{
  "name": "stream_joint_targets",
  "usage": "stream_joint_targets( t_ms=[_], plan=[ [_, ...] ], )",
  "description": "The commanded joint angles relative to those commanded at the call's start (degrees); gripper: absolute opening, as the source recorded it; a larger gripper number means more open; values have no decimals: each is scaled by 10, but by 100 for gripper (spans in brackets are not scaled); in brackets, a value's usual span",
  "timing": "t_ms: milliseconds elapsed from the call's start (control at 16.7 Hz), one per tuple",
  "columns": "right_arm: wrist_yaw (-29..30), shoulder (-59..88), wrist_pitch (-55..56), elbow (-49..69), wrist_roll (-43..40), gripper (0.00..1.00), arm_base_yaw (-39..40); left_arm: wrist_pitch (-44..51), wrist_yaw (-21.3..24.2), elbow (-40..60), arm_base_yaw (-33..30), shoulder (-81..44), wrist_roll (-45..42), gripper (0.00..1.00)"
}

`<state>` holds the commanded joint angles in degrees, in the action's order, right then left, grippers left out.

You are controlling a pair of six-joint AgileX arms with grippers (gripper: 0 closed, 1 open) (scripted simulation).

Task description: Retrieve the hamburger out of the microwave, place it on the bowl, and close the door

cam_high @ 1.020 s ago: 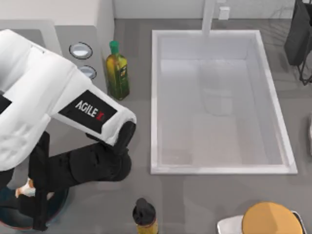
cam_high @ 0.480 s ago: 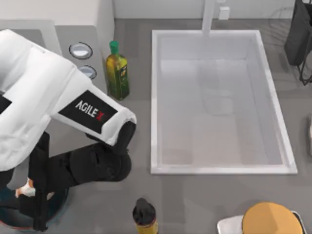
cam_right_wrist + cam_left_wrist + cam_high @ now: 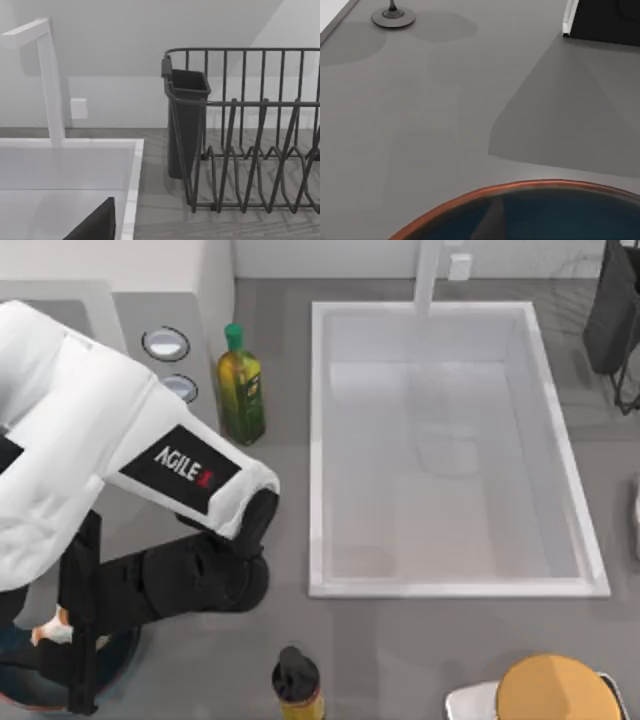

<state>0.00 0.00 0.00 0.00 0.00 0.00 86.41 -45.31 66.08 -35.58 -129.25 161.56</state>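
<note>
Top view shows my left arm (image 3: 120,490) reaching low over the bowl (image 3: 120,665), with the hamburger (image 3: 55,625) peeking beside it. I cannot tell how wide my left end effector is

Cream-orange hamburger (image 3: 52,625) over teal bowl (image 3: 120,655).

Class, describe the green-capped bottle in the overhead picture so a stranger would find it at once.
Start at the big white sink in the middle of the counter. Between its left wall and the microwave with two round knobs stands the bottle. Its olive-yellow body and green cap distinguish it from the black-topped bottle at the front edge.
</note>
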Motion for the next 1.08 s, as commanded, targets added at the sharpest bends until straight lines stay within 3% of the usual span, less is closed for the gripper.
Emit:
stream_joint_targets(
  t_ms=[240,480,720,1080],
  plan=[
    [0,0,0,0,0,100,0,-17,18,-14,12,34,-34,100],
    [0,0,0,0,0,100,0,-80,75,-67,52,162,-165,100],
    [0,0,0,0,0,100,0,-185,155,-152,110,369,-393,100],
    [0,0,0,0,0,100,0,-402,283,-320,207,723,-862,100]
  ],
)
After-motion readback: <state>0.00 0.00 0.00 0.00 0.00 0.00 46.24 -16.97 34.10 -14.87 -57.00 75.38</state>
